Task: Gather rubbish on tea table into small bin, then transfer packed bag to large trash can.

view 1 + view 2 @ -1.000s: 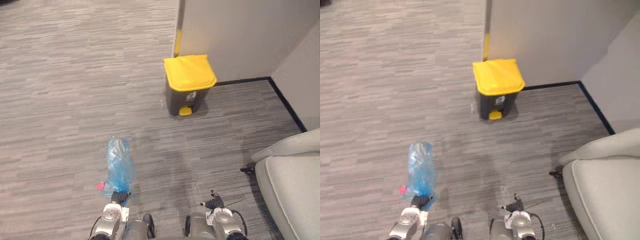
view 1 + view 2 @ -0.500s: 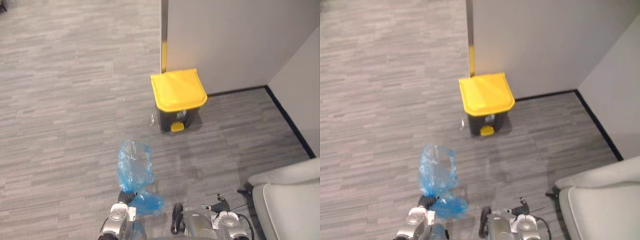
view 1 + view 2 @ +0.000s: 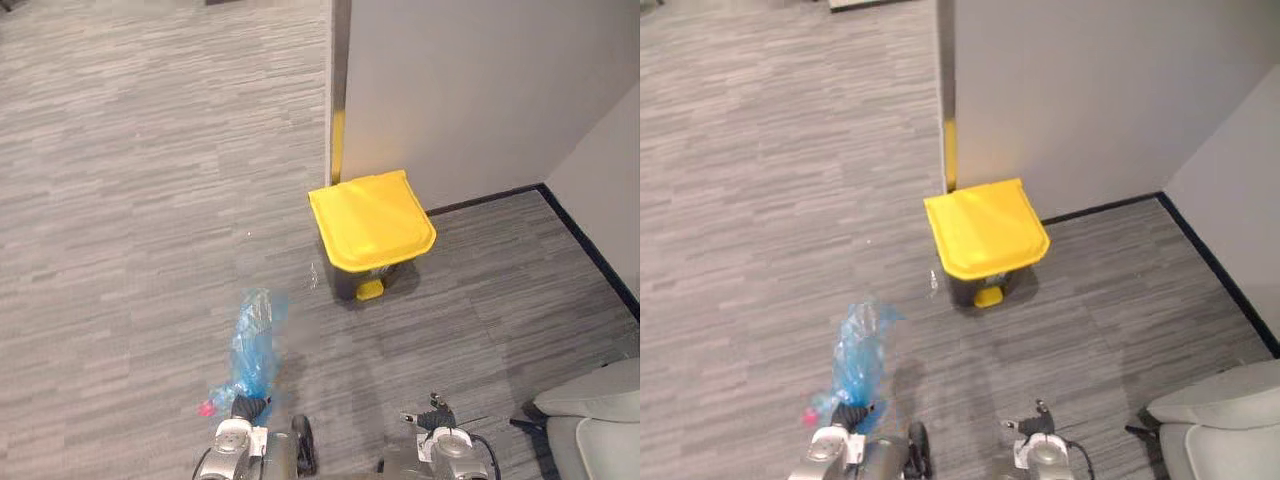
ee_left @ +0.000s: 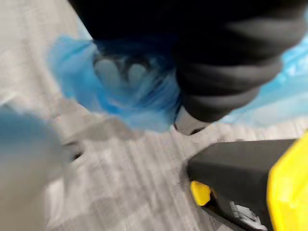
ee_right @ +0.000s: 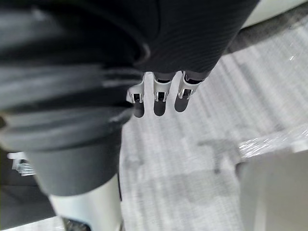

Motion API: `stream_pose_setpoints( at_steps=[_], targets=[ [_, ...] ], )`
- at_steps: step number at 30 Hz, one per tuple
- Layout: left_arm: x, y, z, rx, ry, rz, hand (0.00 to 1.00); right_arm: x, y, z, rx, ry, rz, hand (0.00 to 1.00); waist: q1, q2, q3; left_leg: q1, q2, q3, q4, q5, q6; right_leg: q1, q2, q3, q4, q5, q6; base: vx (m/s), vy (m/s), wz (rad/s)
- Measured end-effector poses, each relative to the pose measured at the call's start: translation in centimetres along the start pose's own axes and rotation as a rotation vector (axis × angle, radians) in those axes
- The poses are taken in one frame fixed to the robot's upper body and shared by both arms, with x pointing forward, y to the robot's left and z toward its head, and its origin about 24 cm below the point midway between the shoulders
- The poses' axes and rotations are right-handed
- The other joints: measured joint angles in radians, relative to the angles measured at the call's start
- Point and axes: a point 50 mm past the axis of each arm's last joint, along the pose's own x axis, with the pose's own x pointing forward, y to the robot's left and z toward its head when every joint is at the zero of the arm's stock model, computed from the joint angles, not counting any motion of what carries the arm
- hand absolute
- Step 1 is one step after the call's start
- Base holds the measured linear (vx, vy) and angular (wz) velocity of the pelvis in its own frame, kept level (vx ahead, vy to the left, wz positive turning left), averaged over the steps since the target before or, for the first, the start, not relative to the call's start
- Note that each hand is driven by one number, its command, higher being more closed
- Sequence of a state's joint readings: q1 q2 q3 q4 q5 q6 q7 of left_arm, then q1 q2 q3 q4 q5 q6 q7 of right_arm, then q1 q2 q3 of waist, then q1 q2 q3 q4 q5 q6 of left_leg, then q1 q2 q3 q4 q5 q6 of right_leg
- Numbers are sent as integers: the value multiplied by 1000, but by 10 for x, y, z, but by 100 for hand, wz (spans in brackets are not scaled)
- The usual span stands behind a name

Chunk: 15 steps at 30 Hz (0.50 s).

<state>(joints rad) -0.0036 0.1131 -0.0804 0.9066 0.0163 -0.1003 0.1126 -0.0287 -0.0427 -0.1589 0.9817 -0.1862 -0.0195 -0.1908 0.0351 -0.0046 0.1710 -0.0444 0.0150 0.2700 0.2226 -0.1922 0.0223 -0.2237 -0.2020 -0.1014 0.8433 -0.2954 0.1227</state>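
Grips a bag (image 3: 252, 345) with the left hand (image 3: 243, 406) at near left, curled tight round the gathered neck. Thin, crinkled, see-through blue film, bunched into a long, lumpy shape, with a small pink bit (image 3: 205, 408) just beside the near end. Lets the right hand (image 5: 159, 92) hang at near right, loose and apart, clasping nothing. Farther off and a little right, a bin (image 3: 372, 222): squat dark-grey plastic body, smooth yellow lid down, yellow pedal at the foot. Stands well apart from the bag, close against the corner of a plain pale wall (image 3: 480, 90) marked by an upright yellow strip (image 3: 338, 145). Underfoot, a floor (image 3: 120, 200) of grey carpet in fine streaked planks, edged along the wall by black skirting (image 3: 590, 250). At near right, the rounded corner of a pale grey padded seat (image 3: 590, 420).
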Motion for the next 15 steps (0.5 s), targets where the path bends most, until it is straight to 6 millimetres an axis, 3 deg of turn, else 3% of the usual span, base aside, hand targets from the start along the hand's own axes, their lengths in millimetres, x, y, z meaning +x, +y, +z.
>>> stream_pose_setpoints(
  at_steps=[1,3,5,6,7,8,10,13,14,15],
  targets=[
    [1,4,2,5,-6,9,100,0,1,2,-12,-9,5,0,-6,8,4,46,12,-8,-36,0,0,-35,16,-49,-1,-24,-45,401,-47,14],
    [2,6,5,4,-13,20,100,2,2,9,-19,-35,11,0,-17,18,9,84,39,-10,-56,0,0,-101,59,-97,-93,-37,-74,318,-108,9],
    [3,6,6,4,-16,25,100,3,2,13,-21,-46,12,0,-36,21,13,109,58,-23,-71,-1,-3,-145,98,-108,-291,24,-84,329,-174,26],
    [3,9,5,9,-16,31,100,2,2,10,-20,-39,10,0,-46,0,12,139,50,-37,-82,-13,-29,-132,106,-95,-505,167,-79,457,-236,40],
    [3,6,3,0,-2,27,100,3,-4,10,-27,-38,-4,0,-55,10,24,169,65,-63,-84,-38,-70,-95,130,-106,-541,290,-155,400,-198,20],
    [3,2,4,-6,-3,17,100,5,-6,12,-35,-38,-8,0,-47,26,19,165,85,-72,-88,-37,-73,-85,150,-109,-555,291,-153,370,-189,-7],
    [4,-2,6,-11,-4,4,100,7,-14,13,-32,-37,-33,0,-49,24,22,184,94,-104,-100,-2,-110,-92,156,-117,-499,227,-178,301,-183,-2],
    [5,-6,10,-16,-16,-12,100,5,-19,1,-18,2,-48,0,-55,26,21,178,114,-120,-37,8,-128,-52,160,-142,-500,189,-184,241,-119,26],
    [5,-10,10,-26,-15,-18,100,3,-19,-7,-20,26,-49,0,-50,26,22,139,129,-119,85,10,-135,1,166,-147,-539,187,-184,247,-63,23],
    [4,-13,9,-39,-9,-25,100,2,-18,-9,-15,31,-46,0,-48,26,22,82,152,-117,242,5,-163,51,169,-146,-582,185,-189,224,-36,22]
  ],
)
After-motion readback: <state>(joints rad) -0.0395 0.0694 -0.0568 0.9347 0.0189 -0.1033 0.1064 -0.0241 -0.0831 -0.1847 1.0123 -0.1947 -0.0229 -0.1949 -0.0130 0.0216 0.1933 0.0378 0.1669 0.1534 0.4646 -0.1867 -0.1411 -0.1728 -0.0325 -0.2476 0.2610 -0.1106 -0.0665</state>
